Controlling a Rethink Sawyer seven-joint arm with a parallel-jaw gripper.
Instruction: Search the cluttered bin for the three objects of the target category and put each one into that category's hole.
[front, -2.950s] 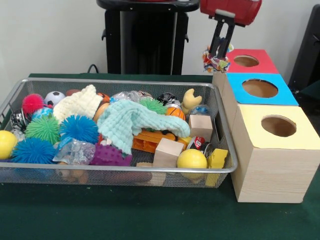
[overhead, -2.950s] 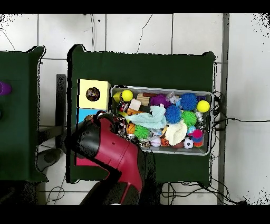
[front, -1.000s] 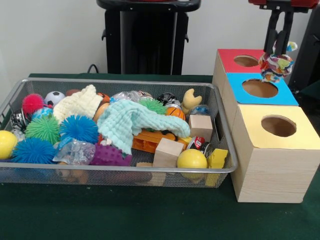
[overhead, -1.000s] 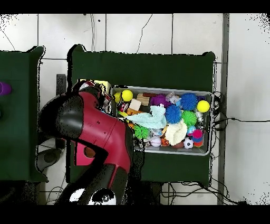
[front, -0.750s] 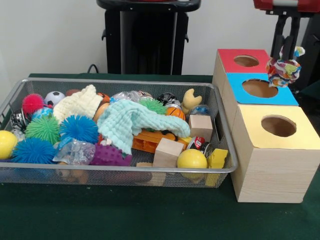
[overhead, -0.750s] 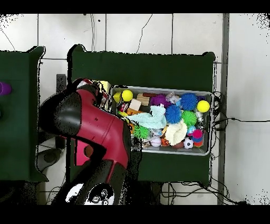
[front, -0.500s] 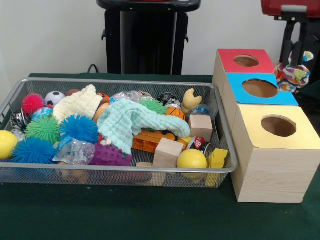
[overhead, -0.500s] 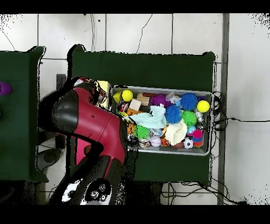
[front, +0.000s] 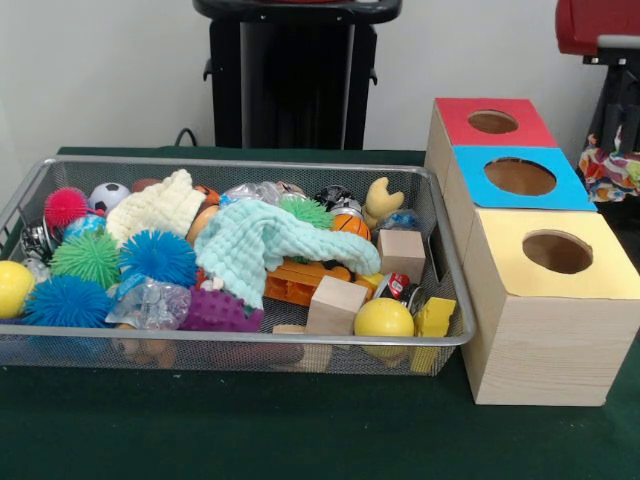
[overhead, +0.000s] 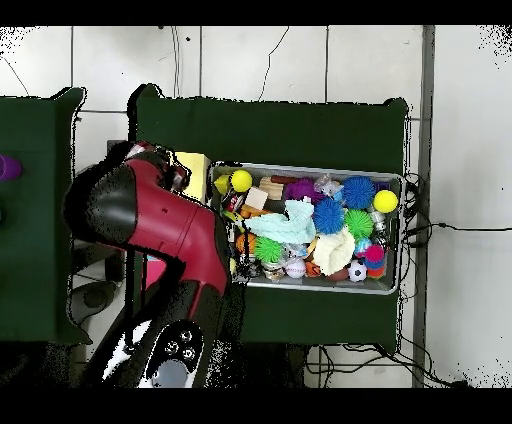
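Observation:
My gripper (front: 619, 148) hangs at the right edge of the front view, to the right of the blue-topped box (front: 520, 177) and beyond its edge. It is shut on a rope ball (front: 608, 174) of white, red, blue, yellow and green strands, held at about the height of the box tops. The wire mesh bin (front: 240, 161) sits at the left, full of mixed toys; no other rope ball shows in it. In the overhead view the red arm (overhead: 150, 215) covers the gripper, the ball and most of the boxes; the bin (overhead: 312, 288) lies to its right.
Three wooden boxes with round holes stand in a row right of the bin: red top (front: 490, 120), blue top, yellow top (front: 555, 252). The bin holds spiky balls (front: 158, 257), a mint cloth (front: 265, 245), wooden blocks (front: 336, 303), yellow balls (front: 383, 318). The robot's black pedestal (front: 290, 75) stands behind.
The gripper has carried the rope ball from behind the bin, across the red and blue boxes, out to the right edge of the front view. In the overhead view the arm has swung left.

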